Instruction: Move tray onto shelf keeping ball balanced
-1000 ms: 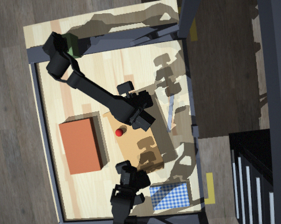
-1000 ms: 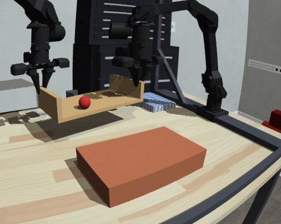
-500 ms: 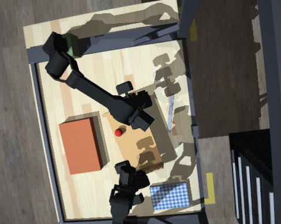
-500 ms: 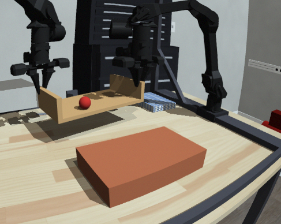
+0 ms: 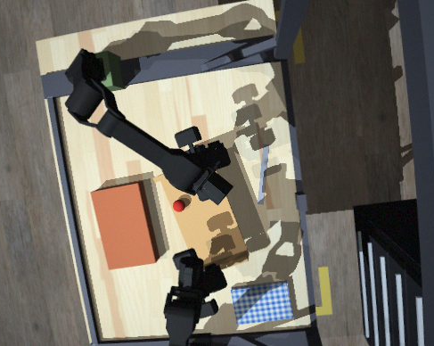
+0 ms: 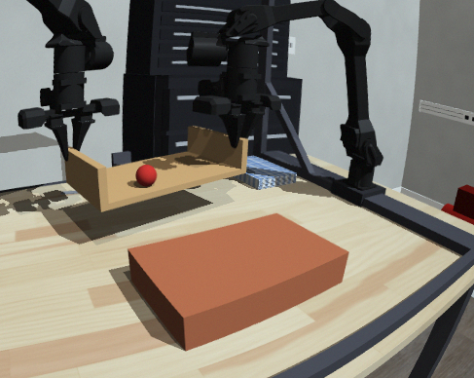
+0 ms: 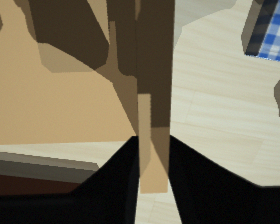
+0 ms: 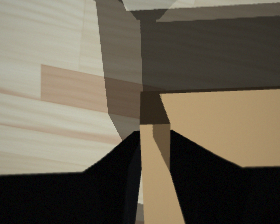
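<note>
The tan tray (image 5: 205, 210) (image 6: 180, 176) (image 7: 66, 110) (image 8: 226, 130) hangs above the table, looking roughly level, with an upright wall at each end. The red ball (image 5: 178, 205) (image 6: 146, 175) rests on its floor near the open long edge, closer to the right arm's end. My left gripper (image 6: 236, 141) (image 7: 151, 142) is shut on the end wall near the blue checkered block. My right gripper (image 6: 71, 151) (image 8: 153, 137) is shut on the opposite end wall. The shelf, a low terracotta block (image 5: 125, 227) (image 6: 238, 263), stands beside the tray's open edge, lower than the tray. The top view hides both pairs of fingertips.
The blue checkered block (image 5: 263, 303) (image 6: 273, 179) lies near the left arm. A thin grey-blue bar (image 5: 263, 174) lies beyond the tray, opposite the shelf. A green block (image 5: 112, 71) stands by the right arm's base. Dark frame rails (image 5: 71, 214) (image 6: 399, 312) edge the table.
</note>
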Robot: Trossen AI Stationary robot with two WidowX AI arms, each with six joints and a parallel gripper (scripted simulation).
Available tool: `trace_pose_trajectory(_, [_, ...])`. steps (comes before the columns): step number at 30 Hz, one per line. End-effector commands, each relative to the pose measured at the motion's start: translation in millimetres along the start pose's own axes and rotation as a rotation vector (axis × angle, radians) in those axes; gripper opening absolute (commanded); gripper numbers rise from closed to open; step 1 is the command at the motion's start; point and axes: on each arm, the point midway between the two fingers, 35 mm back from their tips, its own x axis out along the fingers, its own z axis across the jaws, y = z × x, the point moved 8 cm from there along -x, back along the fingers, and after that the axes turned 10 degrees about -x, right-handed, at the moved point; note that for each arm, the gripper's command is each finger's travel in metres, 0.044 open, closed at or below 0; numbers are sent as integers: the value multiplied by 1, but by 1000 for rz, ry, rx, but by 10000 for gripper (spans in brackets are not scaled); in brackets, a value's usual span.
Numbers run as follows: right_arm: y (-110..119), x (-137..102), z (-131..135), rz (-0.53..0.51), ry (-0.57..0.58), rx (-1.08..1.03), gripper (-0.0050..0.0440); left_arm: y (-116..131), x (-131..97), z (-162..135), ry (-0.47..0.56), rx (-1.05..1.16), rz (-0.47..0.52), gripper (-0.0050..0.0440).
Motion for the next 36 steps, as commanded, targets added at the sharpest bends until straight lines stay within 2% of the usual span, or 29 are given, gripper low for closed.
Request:
trace_pose_trajectory(1, [5,-20,0,-31,53,-1,68,7,-13,0,-39,2,-35,68])
trace_pose_trajectory(5, [4,-21,0,-32,59,-2,68,5,-17,2,-50,0,-44,68])
trace_pose_trajectory(6, [9,-19,2,-17,55,-3,68,10,-13,1,-42,3,-28,68])
trace_pose_trajectory(8, [3,-12,-1,23,34,2,68,5,-19,1,-62,-2,1,68])
trace_pose_trajectory(9, [10,-18,3,12,40,-1,68,10,-18,3,-59,0,-7,68])
trace_pose_trajectory(16, [26,-19,9,-37,55,-1,68,28,-12,7,-32,1,-40,68])
trace_pose_trajectory(22, [26,-21,8,-34,60,-1,68,28,-15,9,-45,0,-40,68])
trace_pose_trajectory(23, [34,-18,11,-21,56,-4,68,34,-12,10,-37,4,-35,68])
trace_pose_trajectory(25, [33,-21,9,14,48,-1,68,34,-18,11,-65,0,1,68])
trace_pose_trajectory(27, [35,-14,13,38,43,0,68,34,-15,16,-43,0,30,68])
trace_pose_trajectory(29, [44,-17,15,-10,44,-1,68,45,-12,13,-40,0,-14,68])
trace_pose_trajectory(35, [56,-17,19,-22,57,-2,68,56,-17,20,-44,2,-29,68])
trace_pose_trajectory(36, [57,-19,19,-23,56,-2,68,59,-12,18,-39,2,-25,68])
